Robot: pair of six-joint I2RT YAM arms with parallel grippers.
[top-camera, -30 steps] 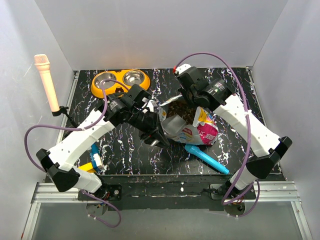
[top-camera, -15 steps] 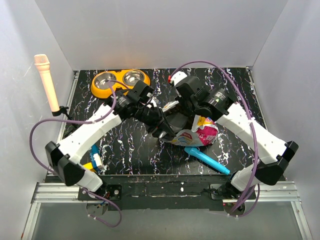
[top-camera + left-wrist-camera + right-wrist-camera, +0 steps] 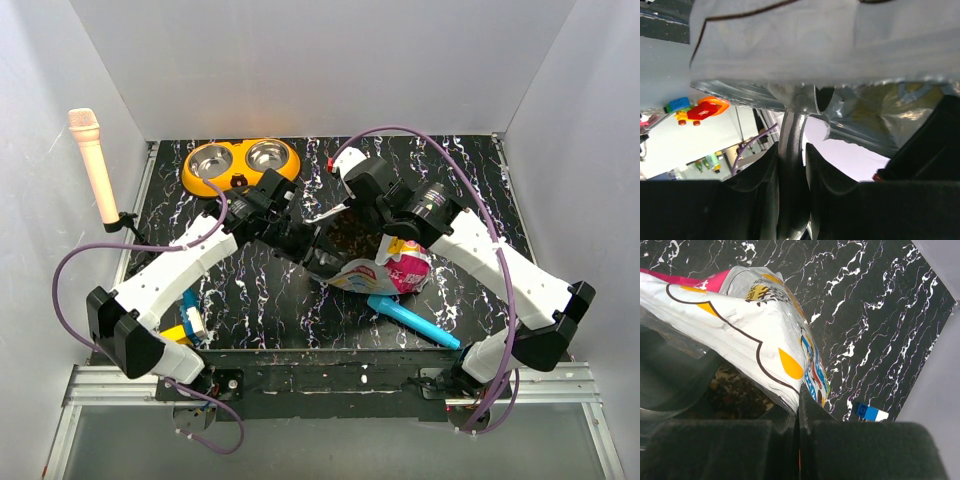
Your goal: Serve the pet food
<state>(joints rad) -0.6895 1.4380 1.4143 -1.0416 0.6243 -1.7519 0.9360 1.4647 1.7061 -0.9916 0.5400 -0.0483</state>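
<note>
- My left end effector (image 3: pixel 791 159) is clamped around the handle of the grey metal scoop (image 3: pixel 796 112), which runs up into the pouch mouth.
- My right end effector (image 3: pixel 799 416) is pinched fully closed on a thin edge of the pouch (image 3: pixel 740 332), holding the mouth open.
- The kibble (image 3: pixel 732 386) sits inside the pouch as a loose heap of small brown nuggets.
- The handle is smooth, rounded metal. I judge it could twist in my grip and tip a loaded scoop.
- The pouch is slick, crinkled foil film. It could slide out of my pinch, and the mouth would then collapse onto the scoop.
- The orange double bowl (image 3: pixel 238 174) stands well apart on the glossy black marbled worktop (image 3: pixel 865 315), so dry nuggets may roll off the scoop on the way over.
</note>
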